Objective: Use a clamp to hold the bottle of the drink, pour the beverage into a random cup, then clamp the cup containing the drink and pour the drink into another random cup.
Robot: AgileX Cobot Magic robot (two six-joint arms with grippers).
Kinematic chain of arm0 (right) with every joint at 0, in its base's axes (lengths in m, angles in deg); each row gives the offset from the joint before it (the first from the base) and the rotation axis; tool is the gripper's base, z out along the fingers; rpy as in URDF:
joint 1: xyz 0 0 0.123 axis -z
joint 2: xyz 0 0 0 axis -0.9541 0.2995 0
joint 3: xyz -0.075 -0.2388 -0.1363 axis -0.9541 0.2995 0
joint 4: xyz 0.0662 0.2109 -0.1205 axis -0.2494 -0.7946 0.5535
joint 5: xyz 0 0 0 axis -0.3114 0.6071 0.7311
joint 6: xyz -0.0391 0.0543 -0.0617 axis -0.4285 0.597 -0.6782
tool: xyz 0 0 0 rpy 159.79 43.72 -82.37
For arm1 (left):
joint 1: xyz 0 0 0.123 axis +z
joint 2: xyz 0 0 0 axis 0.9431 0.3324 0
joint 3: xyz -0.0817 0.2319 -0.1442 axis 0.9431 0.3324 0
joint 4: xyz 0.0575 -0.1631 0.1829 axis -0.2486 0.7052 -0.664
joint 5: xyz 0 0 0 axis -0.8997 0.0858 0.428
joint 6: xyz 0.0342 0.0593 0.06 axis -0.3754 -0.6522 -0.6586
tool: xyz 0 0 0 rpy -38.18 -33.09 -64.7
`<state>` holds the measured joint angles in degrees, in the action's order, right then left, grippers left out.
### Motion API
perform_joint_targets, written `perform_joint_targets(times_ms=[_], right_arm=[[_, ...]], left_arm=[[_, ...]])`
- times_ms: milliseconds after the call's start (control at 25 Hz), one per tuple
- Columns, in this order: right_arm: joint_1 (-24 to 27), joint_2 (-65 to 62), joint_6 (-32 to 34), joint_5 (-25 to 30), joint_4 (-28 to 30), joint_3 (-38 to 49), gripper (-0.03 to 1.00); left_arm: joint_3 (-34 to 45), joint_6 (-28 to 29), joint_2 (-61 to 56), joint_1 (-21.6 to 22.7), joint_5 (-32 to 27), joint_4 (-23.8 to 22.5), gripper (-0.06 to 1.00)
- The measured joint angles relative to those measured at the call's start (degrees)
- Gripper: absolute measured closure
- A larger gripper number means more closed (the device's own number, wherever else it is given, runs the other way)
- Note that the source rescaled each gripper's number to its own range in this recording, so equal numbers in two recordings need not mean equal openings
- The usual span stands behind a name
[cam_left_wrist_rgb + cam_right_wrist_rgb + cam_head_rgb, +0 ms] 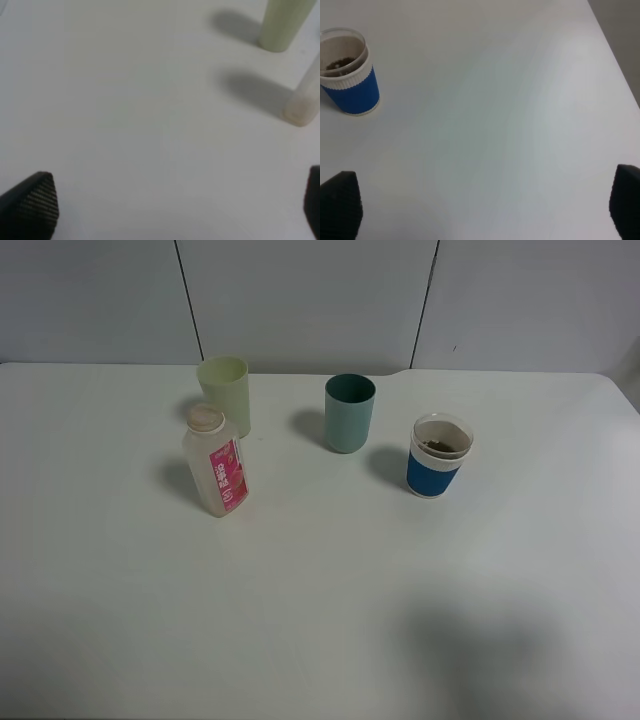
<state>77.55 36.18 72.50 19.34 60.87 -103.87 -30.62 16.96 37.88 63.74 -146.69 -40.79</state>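
Bottle (216,462) stands upright on the counter (320,620), just before the pale green cup (226,390); teal cup (349,412) and blue-sleeved cup (438,457) stand further right; left gripper (172,205) and right gripper (485,207) both spread, empty; bottle-grasp step pending; left gripper, judged nearest, must reach it squarely.

**White surface, panelled wall behind**

A matte white surface (320,620) fills most of the high view and runs back to a far edge, which shows a slight kink right of centre. Behind it stands a pale grey wall (300,300). Two thin dark seams, a left seam (188,300) and a right seam (427,300), split the wall into three panels. A broad, soft shadow (480,650) lies on the surface toward the near right. In the right wrist view the surface ends at a slanting edge beside a darker grey strip (622,45), too plain to identify.
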Motion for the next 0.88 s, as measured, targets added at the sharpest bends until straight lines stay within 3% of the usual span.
perform_joint_targets(times_ms=[880], right_arm=[[0.0, 0.0, 0.0, 0.0, 0.0, 0.0, -0.03]], left_arm=[[0.0, -0.2, 0.0, -0.3, 0.0, 0.0, -0.06]])
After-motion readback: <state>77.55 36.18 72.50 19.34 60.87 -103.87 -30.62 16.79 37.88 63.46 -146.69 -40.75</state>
